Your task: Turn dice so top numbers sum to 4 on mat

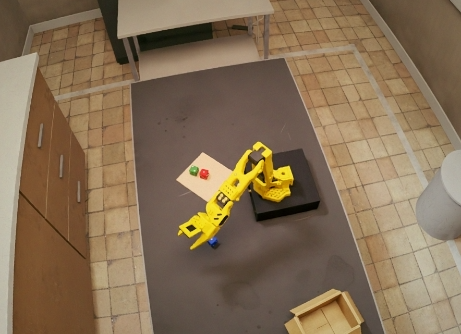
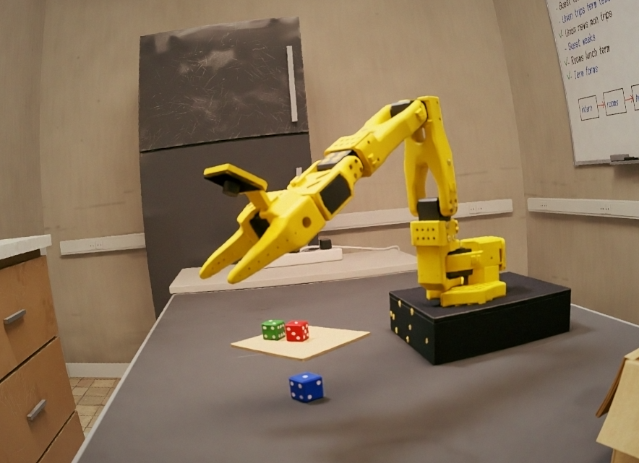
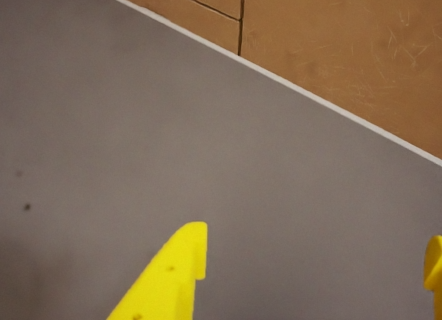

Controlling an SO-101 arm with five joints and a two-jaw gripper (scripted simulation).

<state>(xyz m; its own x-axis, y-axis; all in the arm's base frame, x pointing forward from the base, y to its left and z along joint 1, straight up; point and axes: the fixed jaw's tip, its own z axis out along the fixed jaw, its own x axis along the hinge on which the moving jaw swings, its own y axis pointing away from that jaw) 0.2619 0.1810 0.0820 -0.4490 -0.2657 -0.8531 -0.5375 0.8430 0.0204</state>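
Note:
A green die (image 1: 193, 170) (image 2: 273, 329) and a red die (image 1: 204, 173) (image 2: 297, 331) sit flat, close side by side, on the pale square mat (image 1: 203, 160) (image 2: 304, 350). The red die shows one pip on top; the green die's top also looks like one, but is small. A blue die (image 1: 213, 242) (image 2: 306, 386) sits flat on the dark table, off the mat, with one pip up. My gripper (image 1: 185, 240) (image 2: 218, 278) (image 3: 317, 238) is open and empty, high above the table and tilted downward. In the top view, one finger partly overlaps the blue die. No die shows in the wrist view.
The arm's black base block (image 1: 287, 207) (image 2: 496, 329) stands right of the mat. An open cardboard box (image 1: 324, 319) (image 2: 622, 412) is at the near right. The table's pale edge (image 3: 300, 90) and the brown cabinet (image 3: 350, 48) beyond it show in the wrist view.

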